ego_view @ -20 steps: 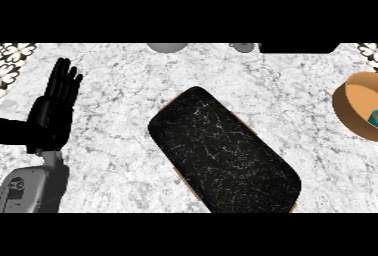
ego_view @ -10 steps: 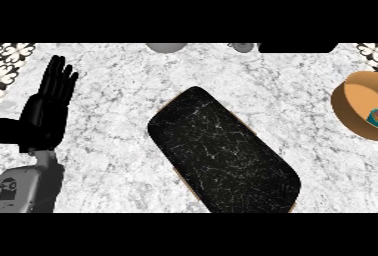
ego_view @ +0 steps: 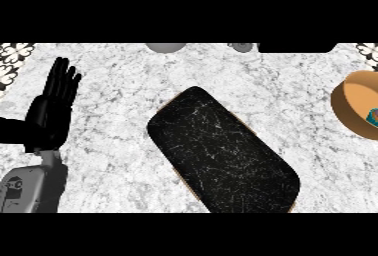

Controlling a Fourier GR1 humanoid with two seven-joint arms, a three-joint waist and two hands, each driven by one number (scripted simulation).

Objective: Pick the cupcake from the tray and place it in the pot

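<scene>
The marble table carries a black tray lying slantwise from its middle toward the near edge. The left hand rests at the left edge, fingers straight, upright and pressed together, holding nothing. A tan pot stands at the right edge, well apart from the tray. Inside the pot sits the teal cupcake, partly cut off.

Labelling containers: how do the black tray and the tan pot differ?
The tray is black, elongated, diagonal at mid-counter; the pot is tan, round, cut off at the right edge. The tray shows nothing on it; the pot holds something teal. Both sit on the counter.
</scene>
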